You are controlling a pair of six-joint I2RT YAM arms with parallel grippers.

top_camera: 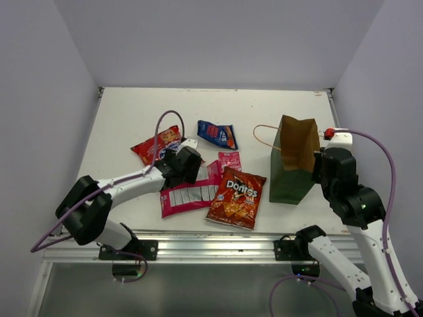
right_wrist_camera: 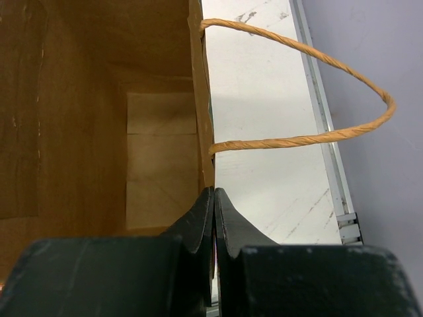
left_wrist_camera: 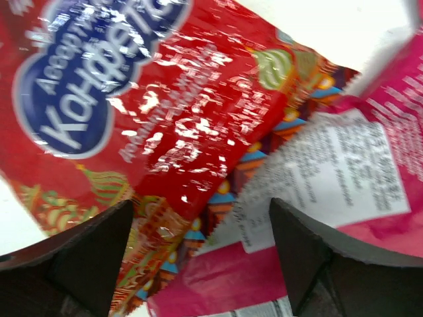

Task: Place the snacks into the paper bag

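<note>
The dark green paper bag (top_camera: 291, 173) stands open at the right, its brown inside (right_wrist_camera: 99, 132) showing. My right gripper (right_wrist_camera: 213, 195) is shut on the bag's right wall, beside a rope handle (right_wrist_camera: 310, 135). My left gripper (left_wrist_camera: 201, 231) is open, low over the red chip bag with the blue-white logo (left_wrist_camera: 145, 112) (top_camera: 157, 145), where it overlaps the large pink-white packet (left_wrist_camera: 344, 165) (top_camera: 188, 197). The red Doritos bag (top_camera: 236, 197), the blue bag (top_camera: 217, 134) and the small pink sachet (top_camera: 229, 160) lie on the table.
The white table (top_camera: 132, 119) ends in a metal rail (top_camera: 218, 241) at the near edge. Purple cables loop from both arms. Grey walls close in the left, back and right.
</note>
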